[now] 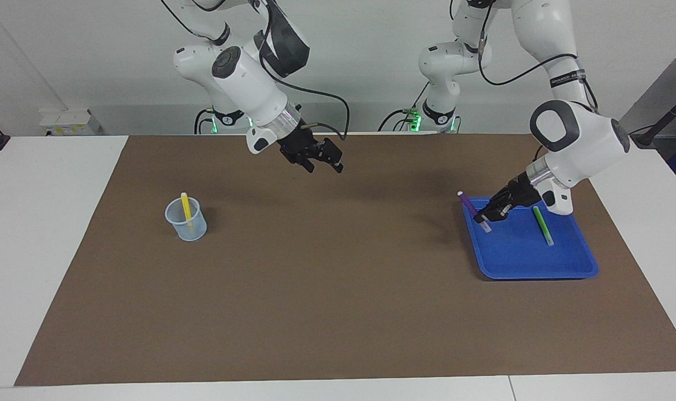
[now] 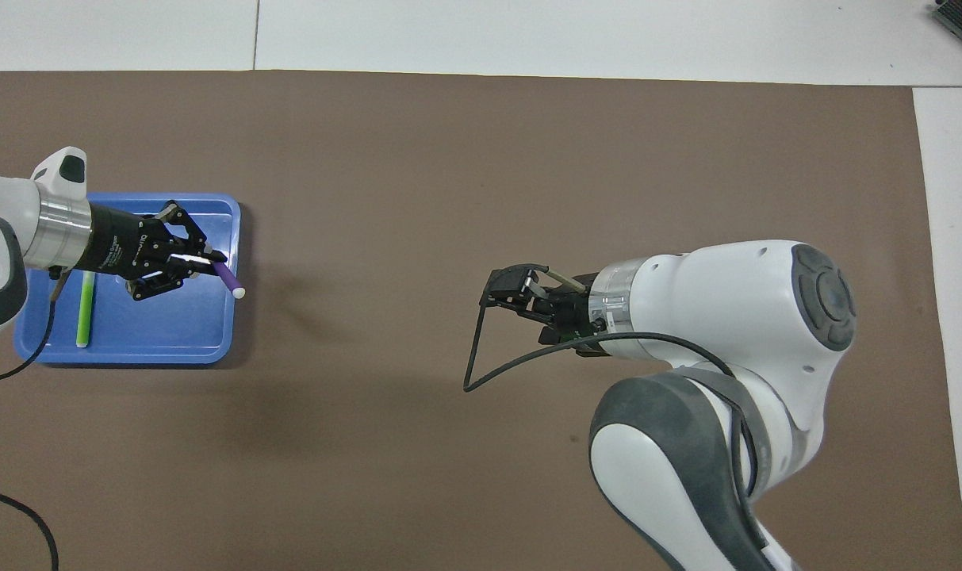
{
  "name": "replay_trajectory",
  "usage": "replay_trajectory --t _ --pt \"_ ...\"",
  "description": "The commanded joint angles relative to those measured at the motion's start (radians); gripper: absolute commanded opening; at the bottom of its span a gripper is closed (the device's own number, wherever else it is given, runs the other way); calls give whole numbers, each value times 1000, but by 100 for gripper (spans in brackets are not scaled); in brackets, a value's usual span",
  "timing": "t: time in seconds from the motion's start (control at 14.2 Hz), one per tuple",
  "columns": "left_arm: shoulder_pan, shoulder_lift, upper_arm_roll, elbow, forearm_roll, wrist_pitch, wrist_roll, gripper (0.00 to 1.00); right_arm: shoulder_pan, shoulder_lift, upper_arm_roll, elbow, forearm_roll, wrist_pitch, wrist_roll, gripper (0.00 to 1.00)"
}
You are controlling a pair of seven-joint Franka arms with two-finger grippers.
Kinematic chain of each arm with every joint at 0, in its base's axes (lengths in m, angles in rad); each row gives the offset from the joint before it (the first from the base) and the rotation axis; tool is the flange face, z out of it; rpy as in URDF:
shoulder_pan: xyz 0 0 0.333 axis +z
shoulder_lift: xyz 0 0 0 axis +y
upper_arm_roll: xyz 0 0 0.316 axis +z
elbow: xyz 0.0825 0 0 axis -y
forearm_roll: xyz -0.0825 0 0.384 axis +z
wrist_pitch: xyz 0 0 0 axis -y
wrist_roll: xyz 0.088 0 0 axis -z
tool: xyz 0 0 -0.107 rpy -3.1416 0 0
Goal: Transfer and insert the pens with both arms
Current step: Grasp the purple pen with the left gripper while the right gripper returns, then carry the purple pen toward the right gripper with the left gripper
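Now your left gripper [image 1: 487, 213] clamps the slim purple marker pen [image 1: 473, 211] over the blue plastic tray [image 1: 538, 262]; your right gripper [image 1: 324, 165], fingers spread, hangs over the brown mat [image 1: 338, 289].

A brown mat [image 1: 338, 289] covers most of the white worktop [image 1: 48, 234], whose bare surface shows around the mat's edges. On the mat sits a clear plastic cup [image 1: 186, 220], upright, toward the right arm's end. A blue tray [image 1: 538, 264] lies flat on the mat at the left arm's end, well apart from the cup. A black cable [image 2: 21, 507] curls across the mat's corner nearest the robots.
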Motion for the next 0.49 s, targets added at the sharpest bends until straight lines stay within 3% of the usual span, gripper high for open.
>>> replay_trajectory --t 0.0,0.42 --pt "-6 -59 -14 -21 -86 -32 -154 0 22 -4 2 -15 31 55 27 100" --pt "-142 -135 -23 -27 -111 80 -544 0 29 4 2 -14 31 63 29 100"
